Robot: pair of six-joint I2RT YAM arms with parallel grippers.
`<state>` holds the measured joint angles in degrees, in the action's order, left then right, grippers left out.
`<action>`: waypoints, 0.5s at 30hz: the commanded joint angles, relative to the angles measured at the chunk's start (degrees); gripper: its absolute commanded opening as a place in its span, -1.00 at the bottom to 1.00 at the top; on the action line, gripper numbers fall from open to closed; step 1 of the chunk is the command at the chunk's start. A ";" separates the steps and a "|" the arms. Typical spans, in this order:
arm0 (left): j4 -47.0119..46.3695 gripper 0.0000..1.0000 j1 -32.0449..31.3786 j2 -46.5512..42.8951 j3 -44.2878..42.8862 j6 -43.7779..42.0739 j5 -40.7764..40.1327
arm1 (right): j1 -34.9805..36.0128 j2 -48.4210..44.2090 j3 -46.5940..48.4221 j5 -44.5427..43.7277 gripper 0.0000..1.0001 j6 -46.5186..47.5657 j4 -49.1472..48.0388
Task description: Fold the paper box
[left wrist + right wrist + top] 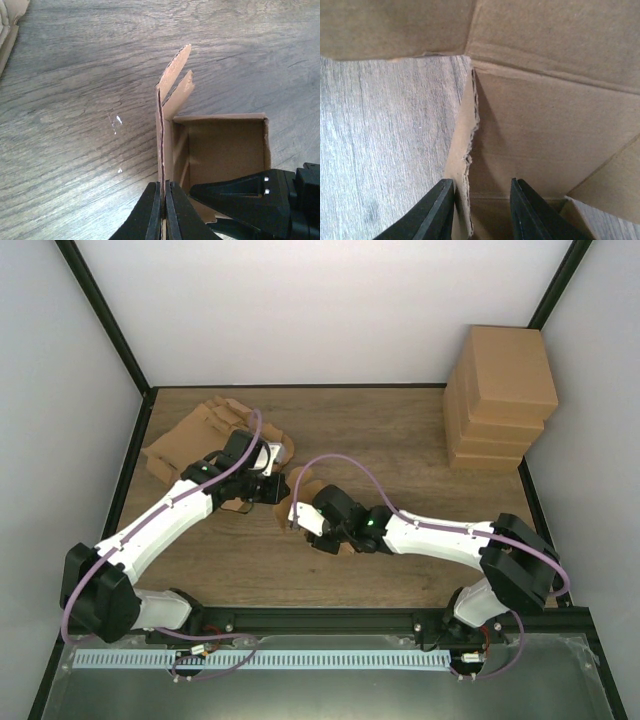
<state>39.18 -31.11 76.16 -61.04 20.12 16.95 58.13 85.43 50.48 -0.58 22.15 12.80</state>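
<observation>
The corrugated brown paper box [225,145], square and open-topped, sat mid-counter [400,450] on wood grain. The left pincer [163,189] was clamped on its ragged wall edge. The right pincer [482,186] straddled another wall, jaws apart. Stacked boxes [500,400] stood well apart at the far right corner.

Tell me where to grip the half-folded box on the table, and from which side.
Grip an upright side wall by its free top edge, coming from above, one finger inside the box, one outside. The walls stand thin and vertical; the left gripper pinches one this way.
</observation>
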 commanded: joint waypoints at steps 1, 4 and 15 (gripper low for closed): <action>-0.54 -0.93 0.03 1.02 0.27 -0.93 0.69 | -0.74 -0.55 3.22 -0.21 -0.39 1.22 2.47; -1.84 -0.92 -0.53 1.84 0.65 -0.17 1.30 | -0.74 0.35 4.27 0.43 -0.38 1.20 3.32; -3.03 -0.93 -3.14 3.77 -0.43 1.50 -0.56 | -0.74 0.83 6.88 1.11 -0.26 1.63 6.07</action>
<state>36.62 -33.63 79.37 -61.04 20.95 16.75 57.82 85.97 54.06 0.43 23.22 17.19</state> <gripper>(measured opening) 0.041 0.367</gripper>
